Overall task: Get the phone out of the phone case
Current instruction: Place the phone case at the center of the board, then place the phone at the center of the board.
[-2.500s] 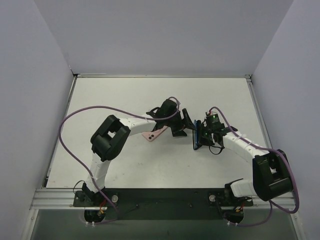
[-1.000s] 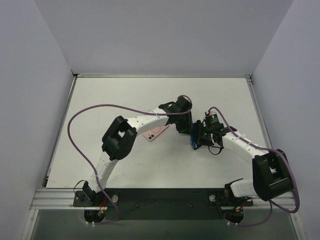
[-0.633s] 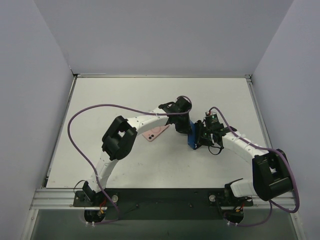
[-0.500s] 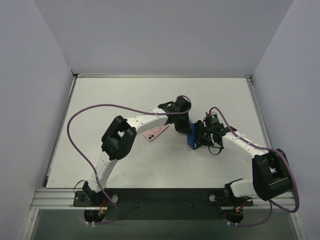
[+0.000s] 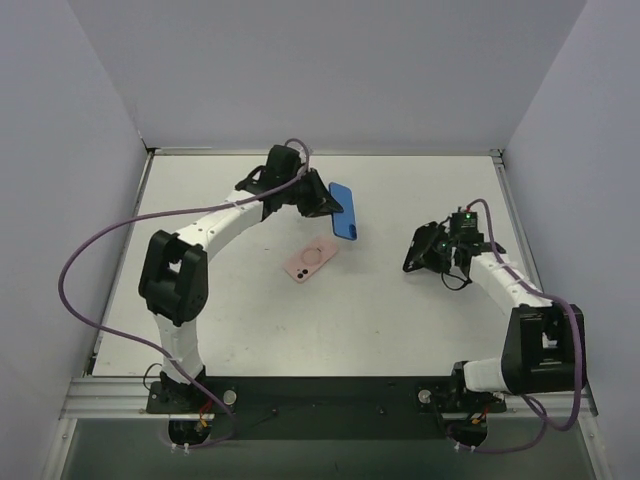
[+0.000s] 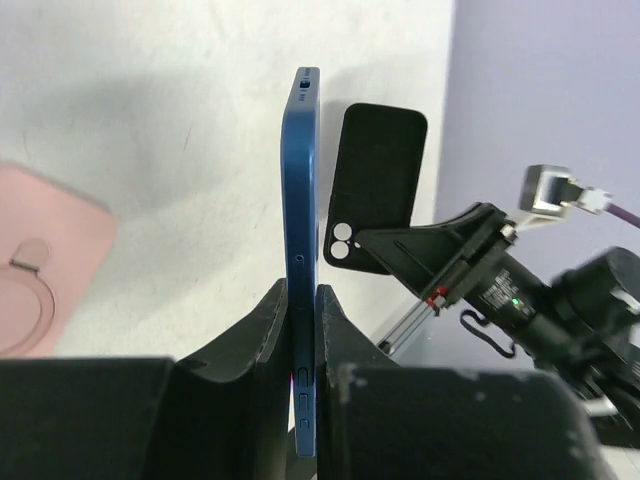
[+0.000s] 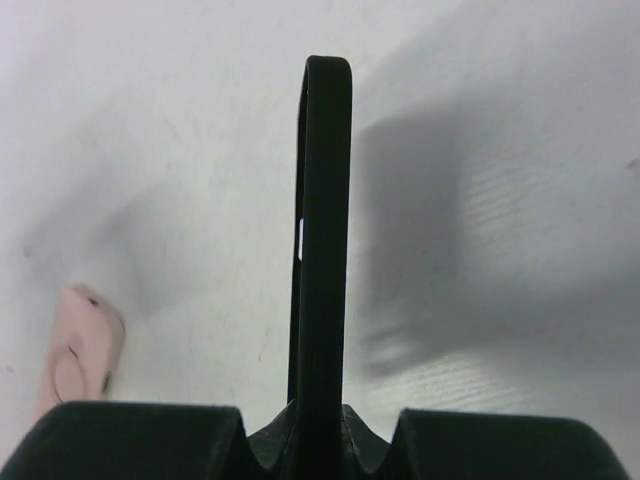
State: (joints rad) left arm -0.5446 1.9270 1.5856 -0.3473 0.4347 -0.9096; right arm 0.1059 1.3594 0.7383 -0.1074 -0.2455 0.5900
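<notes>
Top view: big change. Half a second ago both grippers were pressed together mid-table on one blue-and-black bundle. Now they are well apart. The left gripper [image 5: 325,203] has swung up toward the far side and carries the blue phone [image 5: 344,211] clear of the table [image 5: 240,310]. The right gripper [image 5: 428,250] has pulled back to the right with the black case [image 5: 413,249]. A pink cover [image 5: 311,262] lies flat just below the left gripper, same spot as before, untouched. So phone and case have been split apart, and the core step looks done.

Left wrist: phone [image 6: 301,240] seen edge-on and upright, with the left gripper [image 6: 302,305] clamped on its lower part and both fingers [image 6: 268,325] tight against its flat faces. No case around it. Beyond it the case [image 6: 378,180] hangs empty, camera cut-outs showing, held from below by the other arm. Pink cover [image 6: 40,285] at the left edge, on the table [image 6: 160,100].

Right wrist: case [image 7: 322,220] edge-on, thin, nothing inside as far as the edge shows. The right gripper [image 7: 320,425] is pinched on its near end. Pink cover [image 7: 80,345] low left, on the table [image 7: 520,200].

Judgement: separation is complete. What remains, if anything, is setting both pieces down. The risk is the phone slipping from its narrow pinch.
</notes>
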